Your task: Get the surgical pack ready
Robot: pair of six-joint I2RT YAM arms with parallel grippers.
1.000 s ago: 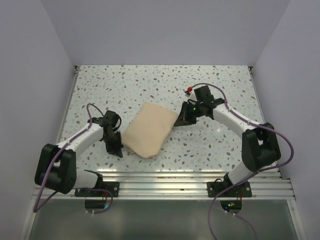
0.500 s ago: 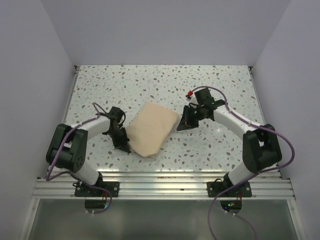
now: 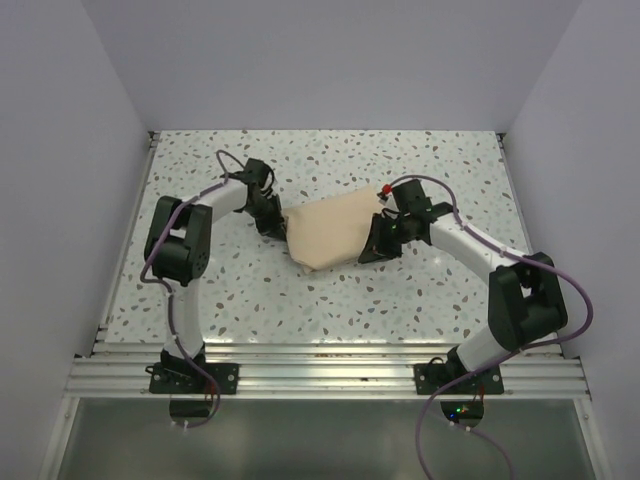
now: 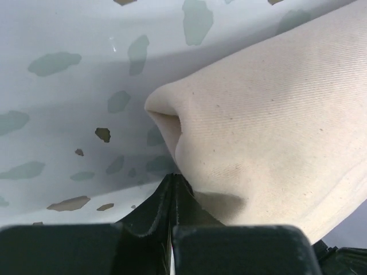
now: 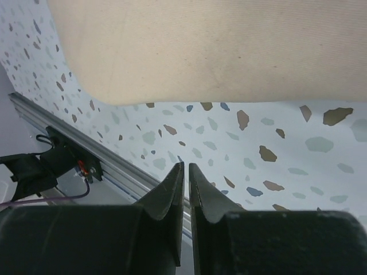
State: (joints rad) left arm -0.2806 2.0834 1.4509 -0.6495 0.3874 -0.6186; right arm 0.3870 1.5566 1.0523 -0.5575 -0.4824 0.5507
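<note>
**One folded bundle between my two grippers**

I count one surgical pack (image 3: 330, 232), a compact tan-beige cloth bundle. It lies near the middle of the speckled table (image 3: 420, 170), with one corner pointing toward 7 o'clock. There are two arms and two grippers, all mine.

My left gripper (image 3: 272, 218) sits at the bundle's 9 to 10 o'clock edge. Its fingers are pressed tight together with no gap. In my left wrist view, a rounded fold of the cloth bulges just beside the tips and leans against the right-hand finger. I cannot see any cloth caught between the fingers.

My right gripper (image 3: 368, 252) is at the bundle's 4 o'clock side. Its fingers are almost together, with only a thin slit between them and nothing in it. From that wrist, the cloth fills the 12 o'clock part of the view, apart from the tips, with bare table between.

Around me, one ribbed metal rail (image 3: 330, 355) runs along the near edge at 6 o'clock. A purple cable (image 3: 440, 185) loops over the right arm and another loops over the left. Nothing lies on top of the bundle, and its folds hide whatever is inside it.
</note>
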